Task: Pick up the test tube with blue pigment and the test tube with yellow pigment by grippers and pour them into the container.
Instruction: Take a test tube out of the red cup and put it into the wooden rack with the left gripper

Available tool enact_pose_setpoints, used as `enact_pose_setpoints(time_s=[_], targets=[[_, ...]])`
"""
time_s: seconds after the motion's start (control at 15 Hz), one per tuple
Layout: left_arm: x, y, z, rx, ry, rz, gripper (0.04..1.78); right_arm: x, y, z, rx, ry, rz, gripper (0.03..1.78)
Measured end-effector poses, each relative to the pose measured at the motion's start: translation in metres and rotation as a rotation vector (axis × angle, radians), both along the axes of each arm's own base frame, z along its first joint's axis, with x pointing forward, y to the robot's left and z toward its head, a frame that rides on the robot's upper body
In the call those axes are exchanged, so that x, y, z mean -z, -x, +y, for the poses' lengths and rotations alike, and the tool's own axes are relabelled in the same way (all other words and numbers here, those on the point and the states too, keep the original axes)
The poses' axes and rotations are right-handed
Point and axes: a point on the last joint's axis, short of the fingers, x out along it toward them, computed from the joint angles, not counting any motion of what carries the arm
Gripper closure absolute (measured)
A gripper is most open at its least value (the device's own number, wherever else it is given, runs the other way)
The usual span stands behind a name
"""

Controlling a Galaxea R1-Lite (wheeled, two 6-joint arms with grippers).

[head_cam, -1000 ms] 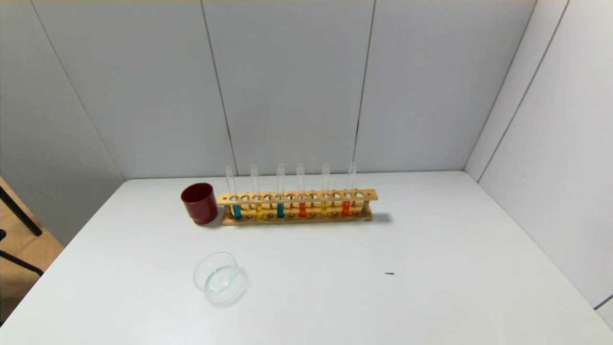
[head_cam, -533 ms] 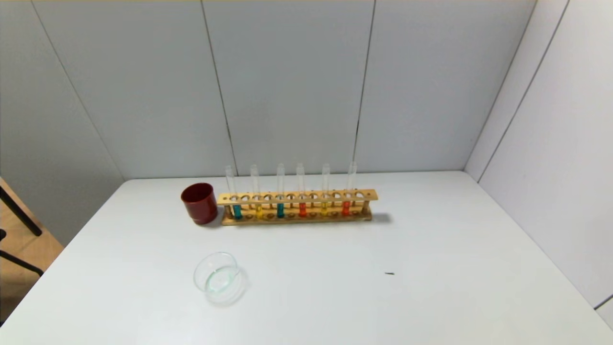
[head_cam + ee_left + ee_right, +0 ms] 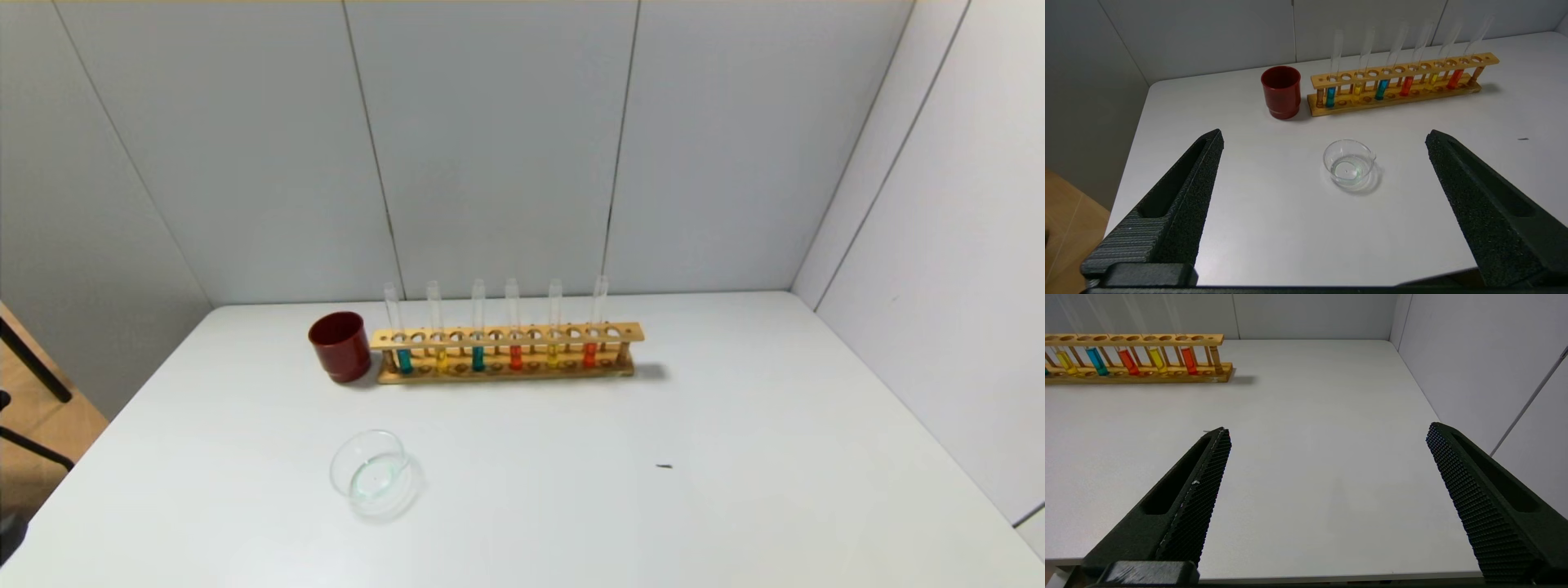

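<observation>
A wooden rack (image 3: 506, 335) at the back of the white table holds several upright tubes. The test tube with blue pigment (image 3: 404, 360) (image 3: 1330, 96) stands at the rack's left end. Beside it is a test tube with yellow pigment (image 3: 441, 359) (image 3: 1357, 89), and a second yellow one (image 3: 553, 356) (image 3: 1156, 359) stands further right. The clear glass container (image 3: 375, 475) (image 3: 1349, 165) sits in front, to the left. My left gripper (image 3: 1325, 132) hangs open over the near left table edge, facing the container. My right gripper (image 3: 1329, 428) is open over the near right edge. Both hold nothing.
A dark red cup (image 3: 339, 347) (image 3: 1280, 92) stands against the rack's left end. A darker teal tube (image 3: 478, 358) and two orange-red tubes (image 3: 515, 357) also stand in the rack. A small dark speck (image 3: 664, 466) lies right of centre. Grey walls close in behind and on the right.
A dark blur has come into the lower left corner of the head view. Nothing on the table has moved.
</observation>
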Motion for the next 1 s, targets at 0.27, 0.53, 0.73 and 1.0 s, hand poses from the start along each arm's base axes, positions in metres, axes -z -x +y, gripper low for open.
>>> enact_pose_setpoints(time_s=[0.27, 0.53, 0.73, 1.0], targets=[[-0.033, -0.075, -0.003, 0.013, -0.002, 0.058, 0.07, 0.000, 0.000, 0.000, 0.000, 0.000, 0.000, 0.06], [-0.032, -0.147, -0.010, 0.040, -0.002, 0.087, 0.07, 0.000, 0.000, 0.000, 0.000, 0.000, 0.000, 0.06], [-0.016, -0.191, -0.018, 0.062, -0.007, 0.117, 0.07, 0.000, 0.000, 0.000, -0.001, 0.000, 0.000, 0.06], [0.014, -0.243, -0.029, 0.092, -0.010, 0.144, 0.07, 0.000, 0.000, 0.000, 0.000, 0.000, 0.000, 0.06]])
